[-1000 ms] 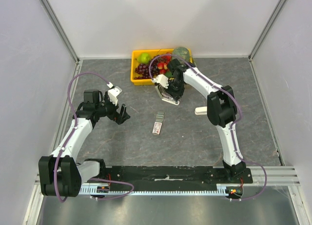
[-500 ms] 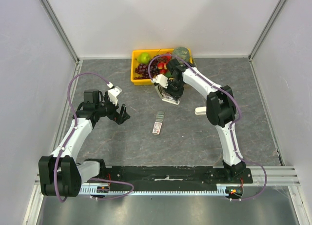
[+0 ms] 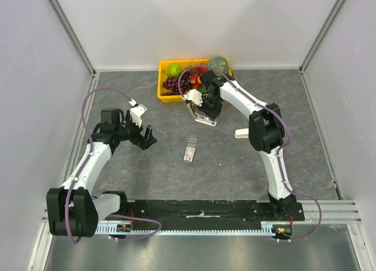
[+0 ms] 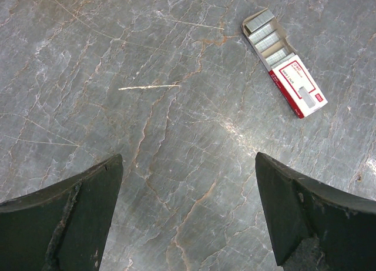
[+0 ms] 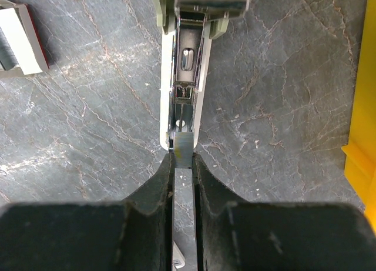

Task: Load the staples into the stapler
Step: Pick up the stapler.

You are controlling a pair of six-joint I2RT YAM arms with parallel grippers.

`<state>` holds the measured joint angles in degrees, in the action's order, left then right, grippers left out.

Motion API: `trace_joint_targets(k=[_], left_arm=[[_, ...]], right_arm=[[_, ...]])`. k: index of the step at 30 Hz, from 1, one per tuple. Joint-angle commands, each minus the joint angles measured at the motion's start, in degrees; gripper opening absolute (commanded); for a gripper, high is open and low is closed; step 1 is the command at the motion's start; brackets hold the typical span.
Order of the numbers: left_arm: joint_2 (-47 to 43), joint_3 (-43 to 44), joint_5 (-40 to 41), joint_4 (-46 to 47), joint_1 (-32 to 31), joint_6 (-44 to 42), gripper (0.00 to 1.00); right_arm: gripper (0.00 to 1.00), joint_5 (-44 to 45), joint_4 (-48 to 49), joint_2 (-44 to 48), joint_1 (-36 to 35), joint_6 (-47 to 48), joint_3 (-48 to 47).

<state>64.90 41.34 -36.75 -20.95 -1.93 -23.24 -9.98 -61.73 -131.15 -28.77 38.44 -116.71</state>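
Far left, the left gripper (image 4: 188,165) hangs low over bare tabletop (image 4: 176,94) with its jaws spread wide and nothing in them, arm bent at the elbow and basically parked. Mid-table lies the box of staples (image 4: 285,77), flap open, silvery strips showing at one end, red and white label at the other.

Right of that is the action: the right arm reaches far forward, wrist angled down, and the right gripper (image 5: 183,165) is pinched tight on one staple strip (image 5: 183,146), held edge-on just at the near end of the stapler (image 5: 187,59), whose lid is swung open to show the metal channel.

That strip looks feather-light and stiff but probably brittle, likely to snap at a glue line if twisted. It's slick metal too, so squeezing the flat sides near the back end seems right.
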Motion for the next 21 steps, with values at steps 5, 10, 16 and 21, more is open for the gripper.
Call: trace_joint_targets(k=[5, 10, 16, 21], left_arm=[[0.31, 0.67, -1.92, 0.56, 0.44, -0.13, 1.00], [0.40, 0.76, -1.92, 0.47, 0.44, -0.05, 1.00], [0.31, 0.76, -1.92, 0.47, 0.44, -0.13, 0.99], [0.40, 0.76, -1.92, 0.47, 0.44, -0.05, 1.00]], right_arm=[[0.16, 1.02, -2.77, -0.15, -0.05, 2.25, -2.21], [0.17, 0.05, -3.83, -0.50, 0.03, 2.70, -2.39], [0.17, -0.13, -4.27, -1.12, -0.05, 2.52, -3.09], [0.17, -0.66, -4.80, -1.47, -0.05, 2.70, -3.53]])
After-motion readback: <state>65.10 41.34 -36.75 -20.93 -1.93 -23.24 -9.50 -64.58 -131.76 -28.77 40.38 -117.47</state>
